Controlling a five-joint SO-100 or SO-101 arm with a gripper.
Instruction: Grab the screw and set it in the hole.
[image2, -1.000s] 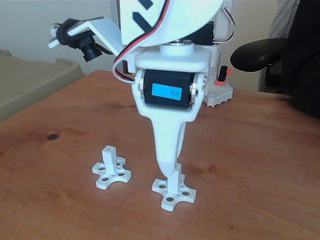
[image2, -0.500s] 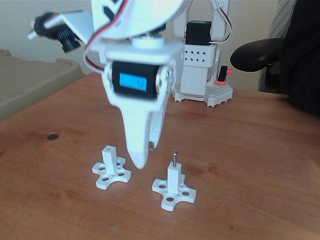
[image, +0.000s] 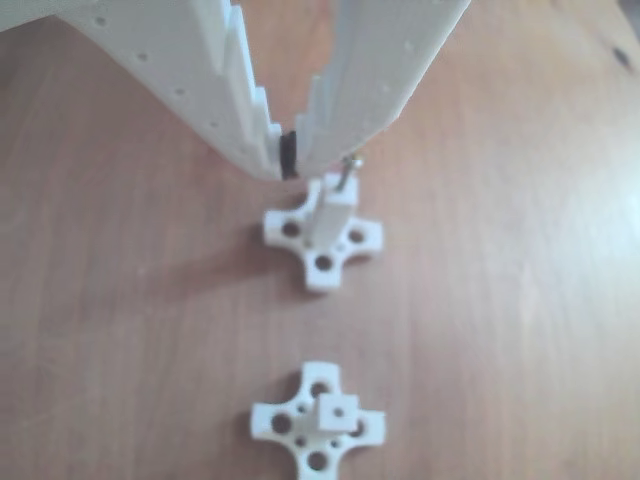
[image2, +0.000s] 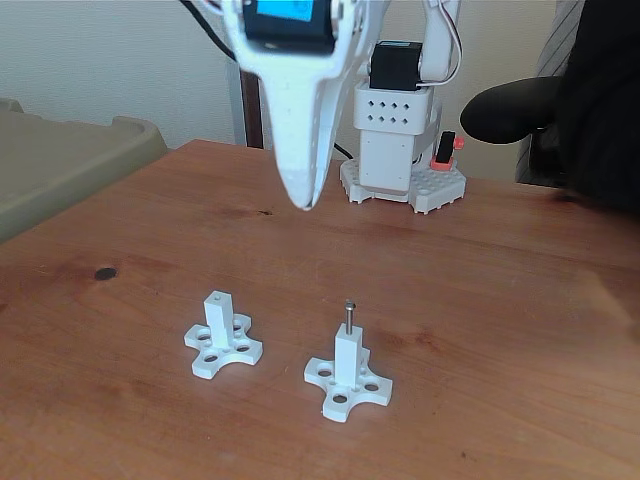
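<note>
Screw standing upright in hole atop right-hand white post, well below fingertips in fixed view. Gripper hanging high above table, fingers looking pressed together, holding nothing. Second post sitting empty, down-left of tips. Looks pretty much done imo; I'd clear arm straight up, avoiding clipping screw.

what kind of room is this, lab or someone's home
Probably a home desk or hobby setup, though that's a guess. A small white arm is mounted on a wooden table, a black office chair stands behind it, and a plain wall lies beyond.
</note>
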